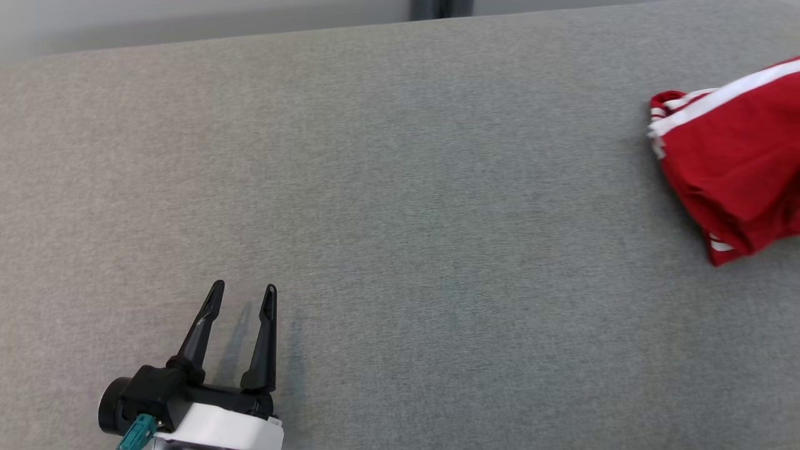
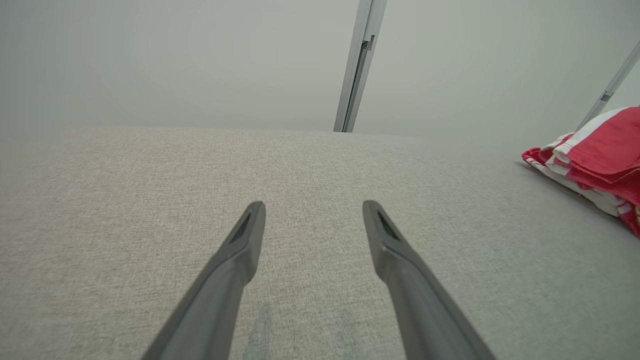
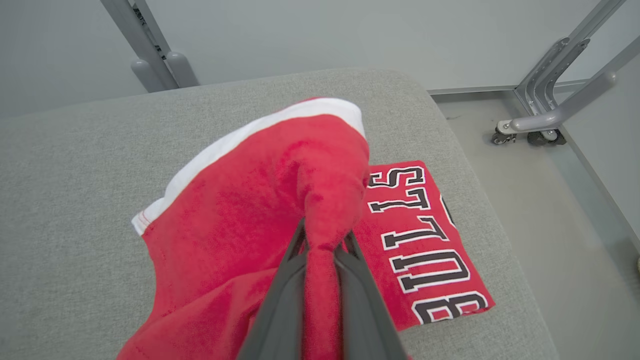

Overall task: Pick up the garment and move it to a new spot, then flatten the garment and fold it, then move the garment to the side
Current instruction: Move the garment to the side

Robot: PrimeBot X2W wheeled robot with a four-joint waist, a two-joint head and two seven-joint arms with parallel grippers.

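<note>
Pinching red garment [image 3: 240, 220], white trim, black lettering: right gripper [image 3: 324, 240]; left gripper [image 1: 244, 287] spread, empty.

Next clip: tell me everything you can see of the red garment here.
The garment is soft red fabric with white bands at its edges and black, white-outlined letters on one panel. It is folded in layers, not spread out. The lettered panel lies flat on the grey cushion near a corner, while a bunched fold is raised, pinched by the shut right gripper.
</note>
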